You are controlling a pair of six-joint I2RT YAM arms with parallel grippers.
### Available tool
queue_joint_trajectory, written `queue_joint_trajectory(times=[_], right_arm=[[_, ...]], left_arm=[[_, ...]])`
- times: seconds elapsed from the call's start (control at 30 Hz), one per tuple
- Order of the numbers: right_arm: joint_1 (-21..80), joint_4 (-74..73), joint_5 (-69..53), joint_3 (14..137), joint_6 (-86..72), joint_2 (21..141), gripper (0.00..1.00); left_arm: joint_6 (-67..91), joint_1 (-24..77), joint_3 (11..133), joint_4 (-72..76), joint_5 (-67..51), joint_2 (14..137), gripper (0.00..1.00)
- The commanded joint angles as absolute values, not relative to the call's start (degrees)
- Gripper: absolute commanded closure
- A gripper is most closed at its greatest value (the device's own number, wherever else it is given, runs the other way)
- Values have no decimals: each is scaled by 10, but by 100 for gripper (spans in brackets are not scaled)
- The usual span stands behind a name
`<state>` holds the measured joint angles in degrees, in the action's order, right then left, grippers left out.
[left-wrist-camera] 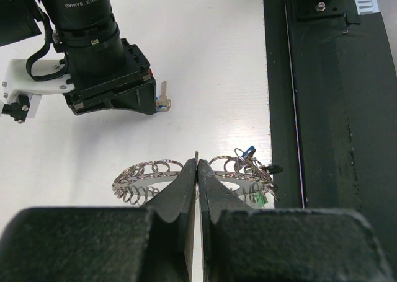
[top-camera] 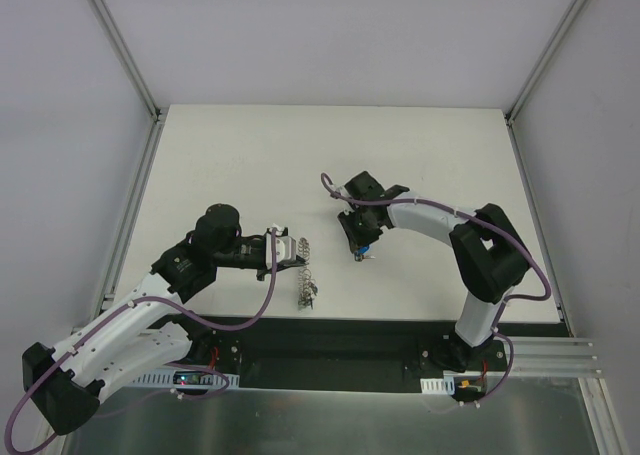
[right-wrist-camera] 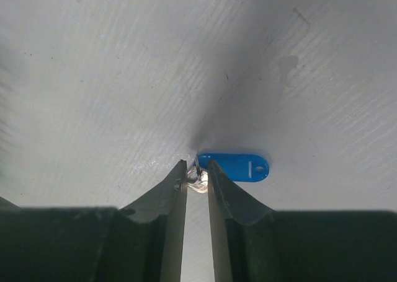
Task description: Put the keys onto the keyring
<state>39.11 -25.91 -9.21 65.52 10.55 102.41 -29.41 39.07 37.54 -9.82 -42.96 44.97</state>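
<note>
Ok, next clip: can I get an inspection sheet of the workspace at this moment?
Surface: white table, a few scratches and smudges seen.
Job's things: keyring with several keys bunched at one end; blue-tagged key apart from it, at the right hand.
Clutter: nothing seen.
Hands: left hand shut on the keyring's edge; right hand shut on the blue-tagged key's metal end.
Cables: purple cables loop along both arms.
Surroundings: white walls, metal frame posts, black base plate.

I count two grippers, my left gripper (left-wrist-camera: 197, 165) and right gripper (right-wrist-camera: 197, 169); one keyring (left-wrist-camera: 146, 175), lower centre of frame; one blue-tagged key (right-wrist-camera: 236, 167); one tangled bunch of keys (left-wrist-camera: 253, 169), maybe three.
</note>
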Motion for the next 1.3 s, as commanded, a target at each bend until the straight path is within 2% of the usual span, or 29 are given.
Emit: queue_joint_trajectory(times=[0.0,0.23,0.47,0.6,0.87,1.1,1.27], right_arm=[[388,-257,-85,650,94,1022,78],[389,-247,-83,643,91,1018,84],[388,-223,-63,622,91,989,99],[388,-174,-57,584,109,934,99],[389,-20,-123,436,220,727,99],[392,133,-252,343,249,622,99],[393,143,-321,344,256,596,99]], left_arm=[[-296,397,388,-74,-448,449,100],[-296,397,388,-74,-448,451,100],[-296,397,388,-74,-448,454,100],[-295,397,388,-74,-451,461,100],[-287,398,381,-51,-468,486,100],[-215,401,326,90,-458,492,100],[-115,401,275,236,-451,485,100]])
